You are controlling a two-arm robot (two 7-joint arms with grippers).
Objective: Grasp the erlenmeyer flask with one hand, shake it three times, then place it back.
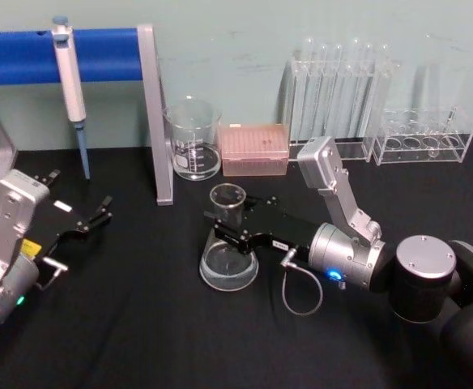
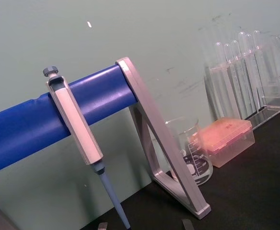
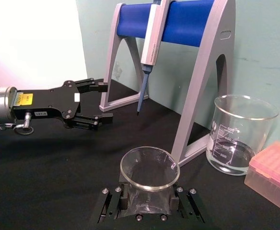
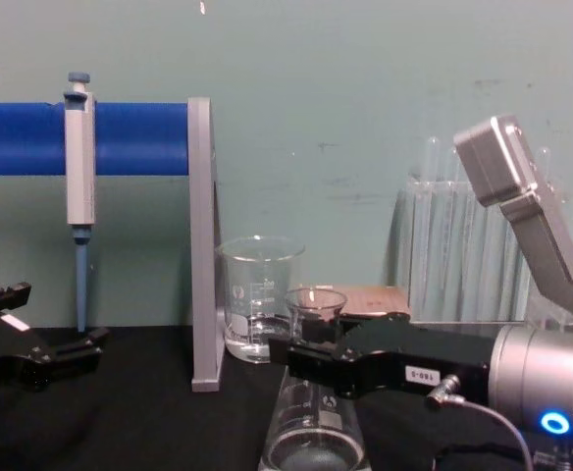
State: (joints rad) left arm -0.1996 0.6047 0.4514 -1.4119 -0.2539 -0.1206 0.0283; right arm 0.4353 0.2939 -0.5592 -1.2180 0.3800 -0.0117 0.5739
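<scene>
The erlenmeyer flask (image 1: 229, 271) is clear glass and stands mid-table, its wide base at table level. My right gripper (image 1: 227, 220), black with a silver wrist and grey cable, reaches in from the right and is shut on the flask's narrow neck just below the lip. In the right wrist view the flask (image 3: 149, 168) has its open mouth between the two black fingers (image 3: 117, 203). From the chest view the gripper (image 4: 301, 358) clasps the flask (image 4: 311, 437) from the right. My left gripper (image 1: 81, 194) rests open at the far left with nothing in it.
A glass beaker (image 1: 193, 142) and a pink tip box (image 1: 254, 150) stand just behind the flask. A blue-barred grey stand (image 1: 159, 121) holding a pipette (image 1: 70, 81) is at back left. Test tube racks (image 1: 338, 97) line the back right.
</scene>
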